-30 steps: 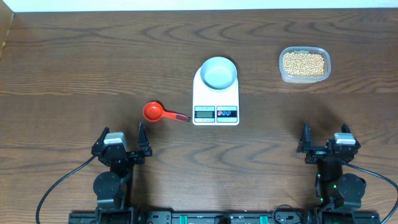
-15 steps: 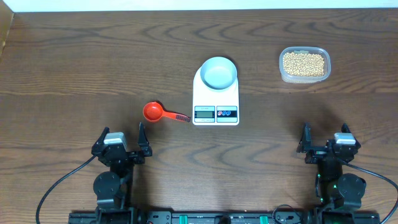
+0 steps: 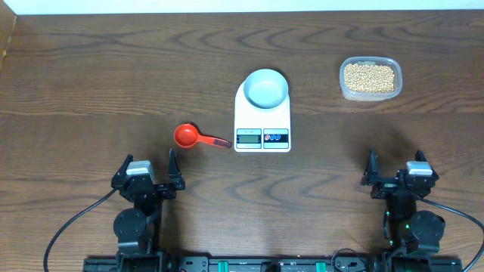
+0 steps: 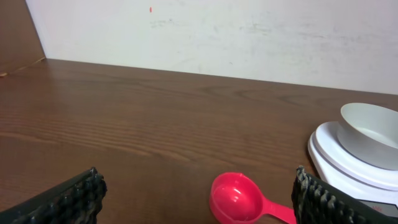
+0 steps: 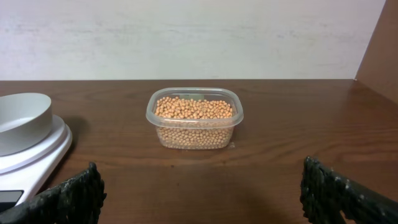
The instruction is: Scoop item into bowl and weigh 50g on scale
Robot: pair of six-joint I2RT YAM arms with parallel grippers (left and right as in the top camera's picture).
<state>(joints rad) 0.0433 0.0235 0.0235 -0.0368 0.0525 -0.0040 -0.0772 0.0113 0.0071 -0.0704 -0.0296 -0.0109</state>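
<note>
Overhead, my two pincers sit nearest, at the table's near edge: my left pincer (image 3: 147, 157) and my right pincer (image 3: 395, 156), each with two black ribbed fingers spread wide, gripping nothing. Just beyond my left pincer, a little to its right, lies one glossy red plastic scoop (image 3: 198, 137), round cup to the left, thin handle pointing at the one flat white digital scale (image 3: 262, 119). The scale lies between my arms, with one grey display and three round buttons at its near end. One small round bowl (image 3: 266, 89), white-rimmed and pale blue inside, rests on the scale's far end. Farthest, ahead of my right pincer and well apart from it, one clear rectangular plastic tub (image 3: 342, 91) holds small round tan beans (image 3: 370, 77), too many to count, on the dark wood-grain table (image 3: 91, 91).
</note>
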